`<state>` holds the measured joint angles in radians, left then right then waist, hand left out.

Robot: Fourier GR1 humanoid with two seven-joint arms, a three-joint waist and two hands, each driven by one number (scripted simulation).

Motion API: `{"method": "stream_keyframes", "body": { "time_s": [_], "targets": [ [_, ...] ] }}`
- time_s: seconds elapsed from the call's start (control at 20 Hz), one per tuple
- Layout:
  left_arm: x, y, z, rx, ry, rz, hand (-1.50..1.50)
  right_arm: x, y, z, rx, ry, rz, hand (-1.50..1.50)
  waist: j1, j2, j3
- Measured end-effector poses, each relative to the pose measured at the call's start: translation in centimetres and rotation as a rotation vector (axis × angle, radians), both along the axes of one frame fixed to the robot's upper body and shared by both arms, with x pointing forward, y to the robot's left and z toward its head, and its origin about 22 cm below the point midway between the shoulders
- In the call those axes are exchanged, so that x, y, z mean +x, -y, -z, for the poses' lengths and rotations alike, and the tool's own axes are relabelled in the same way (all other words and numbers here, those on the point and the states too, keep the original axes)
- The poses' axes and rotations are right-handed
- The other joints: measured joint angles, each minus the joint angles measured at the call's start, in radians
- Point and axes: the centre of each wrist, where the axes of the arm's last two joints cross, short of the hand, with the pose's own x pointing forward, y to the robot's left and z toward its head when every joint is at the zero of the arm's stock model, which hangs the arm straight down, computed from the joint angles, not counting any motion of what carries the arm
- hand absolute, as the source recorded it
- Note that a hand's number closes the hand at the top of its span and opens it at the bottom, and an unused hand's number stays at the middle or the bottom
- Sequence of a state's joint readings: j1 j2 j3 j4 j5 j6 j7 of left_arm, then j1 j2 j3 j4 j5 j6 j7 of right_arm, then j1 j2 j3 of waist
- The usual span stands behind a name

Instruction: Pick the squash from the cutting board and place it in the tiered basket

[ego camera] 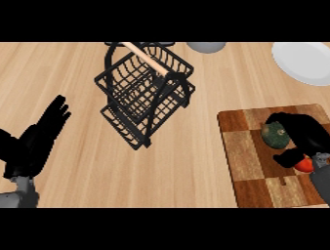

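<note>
Your right hand was curled round the squash, which was on the cutting board.

Your left hand (pixel 30 141) stood at the view's left edge over the wooden desk (pixel 74 73), fingers (pixel 54 111) straight and spread, holding nothing. Right of it, at centre, the black wire tiered basket (pixel 145 93) sat tilted in view, a pale wooden handle (pixel 148 58) across its top. Beyond it, at the top edge, you had a grey object (pixel 207 47), too cropped to identify, and a white plate (pixel 308 62) further right. At lower right the cutting board (pixel 251 161) carried the dark green squash (pixel 275 135). Your right hand (pixel 308 136) wrapped over the squash's right side, thumb below it. A red object (pixel 303 165) showed beside the wrist; you could not tell what it was.
</note>
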<state>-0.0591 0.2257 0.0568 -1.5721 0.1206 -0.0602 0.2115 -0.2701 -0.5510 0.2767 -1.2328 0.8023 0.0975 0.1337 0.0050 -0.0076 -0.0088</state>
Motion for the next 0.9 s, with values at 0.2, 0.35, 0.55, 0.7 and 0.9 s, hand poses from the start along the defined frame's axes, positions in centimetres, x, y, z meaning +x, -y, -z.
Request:
{"method": "stream_keyframes", "body": {
  "time_s": [0.2, 0.35, 0.55, 0.7, 0.9],
  "targets": [
    [0.1, -0.6, -0.2, -0.002, -0.003, 0.003, 0.0, 0.8, -0.1, 0.5, -0.051, 0.018, -0.042, 1.5, 0.001, -0.002, -0.003],
    [0.1, -0.1, -0.6, -0.004, -0.003, 0.003, 0.0, 0.7, -0.2, 0.8, -0.071, 0.058, -0.061, 1.5, -0.001, -0.004, -0.006],
    [-0.1, -0.4, -0.6, -0.002, -0.004, -0.013, 0.0, -1.4, -1.5, 1.5, -0.068, 0.12, 0.027, 1.5, -0.017, -0.009, -0.007],
    [-0.7, -1.1, -0.4, 0.005, -0.009, -0.046, 0.0, -3.9, -2.6, 2.6, -0.062, 0.136, 0.188, 1.5, -0.046, -0.02, -0.009],
    [-1.3, -1.9, -0.2, 0.01, -0.02, -0.071, 0.0, -7.6, -5.1, 2.5, -0.042, 0.23, 0.342, 1.5, -0.068, -0.022, -0.005]
  ]
}}
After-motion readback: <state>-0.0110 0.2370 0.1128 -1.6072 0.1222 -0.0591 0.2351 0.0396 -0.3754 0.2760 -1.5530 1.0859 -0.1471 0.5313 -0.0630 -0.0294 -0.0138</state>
